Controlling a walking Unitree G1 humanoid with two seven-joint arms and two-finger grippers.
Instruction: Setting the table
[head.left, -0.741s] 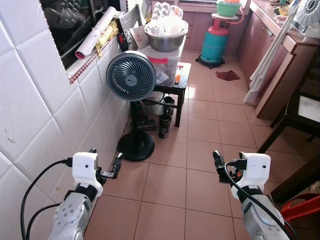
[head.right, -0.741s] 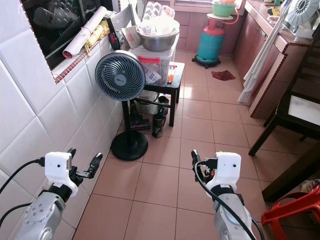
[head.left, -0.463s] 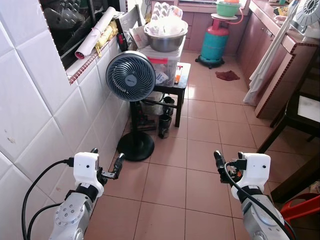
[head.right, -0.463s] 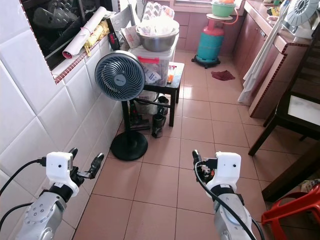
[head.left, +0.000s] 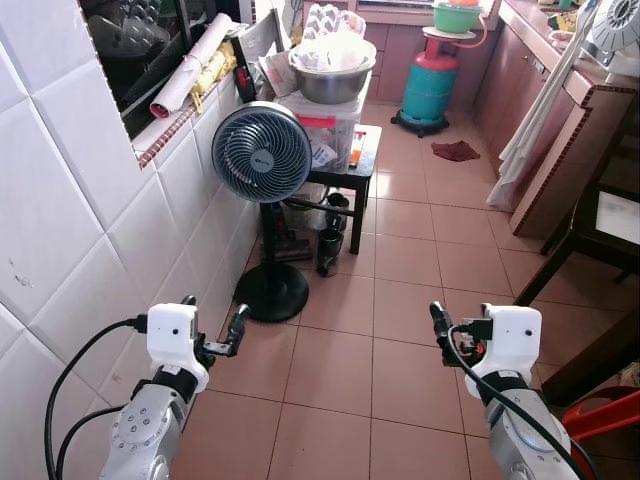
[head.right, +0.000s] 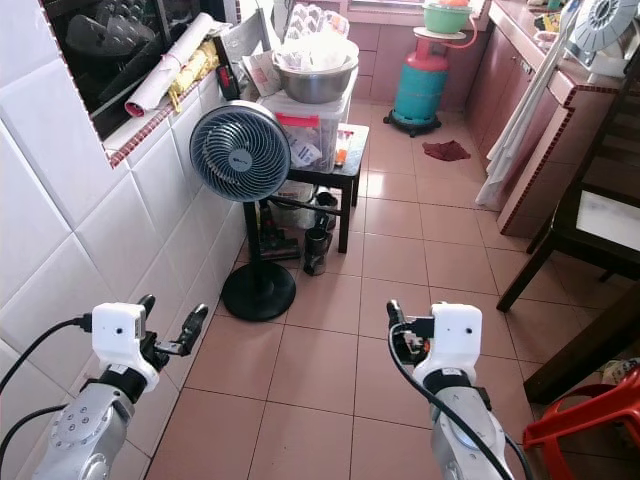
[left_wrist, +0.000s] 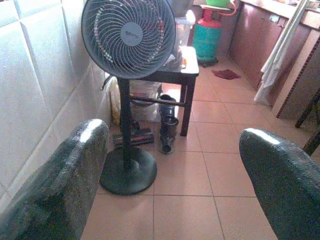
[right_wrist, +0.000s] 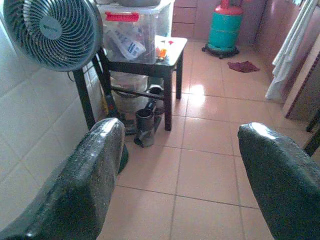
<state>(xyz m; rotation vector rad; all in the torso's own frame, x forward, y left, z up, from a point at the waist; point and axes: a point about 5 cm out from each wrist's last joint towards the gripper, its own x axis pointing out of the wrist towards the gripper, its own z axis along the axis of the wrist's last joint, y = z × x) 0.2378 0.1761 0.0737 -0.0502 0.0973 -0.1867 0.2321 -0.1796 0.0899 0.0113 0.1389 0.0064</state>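
We see our left gripper (head.left: 212, 335) and right gripper (head.left: 450, 332) held out low over the tiled floor (head.left: 400, 260), fingers wide apart, holding nothing, round fan (head.left: 262, 153) ahead by the wall, dark table (head.left: 605, 225) on our right.

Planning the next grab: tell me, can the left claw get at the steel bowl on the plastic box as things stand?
Probably not: the left claw hovers open low over floor tiles; the steel bowl sits far ahead beyond the fan.
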